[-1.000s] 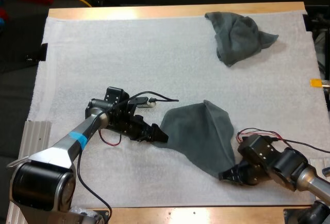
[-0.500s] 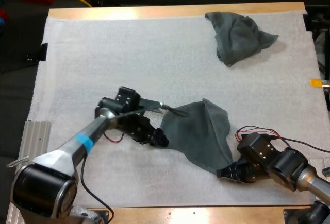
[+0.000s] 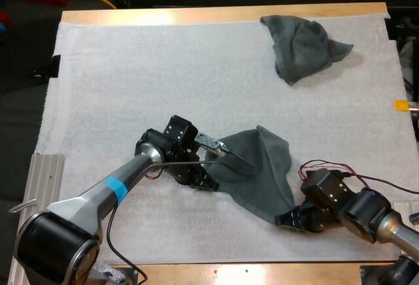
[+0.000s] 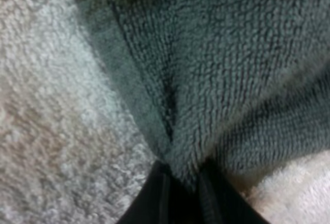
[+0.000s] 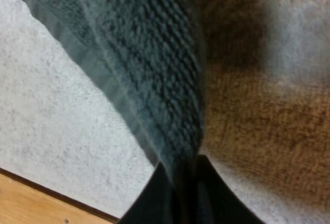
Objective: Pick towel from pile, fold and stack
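High view: I see the dark grey-green terry towel stretched on the white mat between my left gripper and right gripper.
Left wrist: my left fingers are clamped on the towel's edge, pinched between them.
Right wrist: my right fingers are clamped on a towel corner.

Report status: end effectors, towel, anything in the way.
Both shut on the towel: left end effector at its left corner, right end effector at near corner. Crumpled towel far off, path clear.

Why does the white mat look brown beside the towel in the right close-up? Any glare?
Right wrist view: the mat beside the towel lies in brownish shadow, likely the towel's own. High view: glare on the table at its far edge. Left wrist view: a crease shades the towel.
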You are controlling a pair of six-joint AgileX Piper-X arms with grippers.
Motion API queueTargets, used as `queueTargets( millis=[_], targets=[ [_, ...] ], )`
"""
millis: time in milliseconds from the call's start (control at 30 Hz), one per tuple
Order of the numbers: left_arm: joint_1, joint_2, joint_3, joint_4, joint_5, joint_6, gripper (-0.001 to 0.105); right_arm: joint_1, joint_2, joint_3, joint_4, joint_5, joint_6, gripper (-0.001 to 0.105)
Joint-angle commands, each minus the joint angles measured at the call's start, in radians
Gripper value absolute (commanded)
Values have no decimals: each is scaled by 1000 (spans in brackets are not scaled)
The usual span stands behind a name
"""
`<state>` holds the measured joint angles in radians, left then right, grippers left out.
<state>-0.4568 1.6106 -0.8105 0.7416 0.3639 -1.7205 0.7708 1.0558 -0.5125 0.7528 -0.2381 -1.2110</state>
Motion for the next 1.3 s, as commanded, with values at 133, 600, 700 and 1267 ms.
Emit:
queueTargets(
  millis=[133, 600, 700, 1267],
  targets=[
    [-17, -110, 21, 62, 7, 5, 4, 1, -6, -39, -22, -6, 4, 1],
    [-17, -425, -104, 332, -169, 90, 0, 1, -3, -298, -13, 21, 4, 1],
    [-17, -469, -156, 386, -183, 96, 0, 1, -3, -343, -3, 26, 4, 1],
    [-17, -673, -433, 664, -225, 87, 0, 51, -3, -719, 340, 130, -110, 1]
  ],
)
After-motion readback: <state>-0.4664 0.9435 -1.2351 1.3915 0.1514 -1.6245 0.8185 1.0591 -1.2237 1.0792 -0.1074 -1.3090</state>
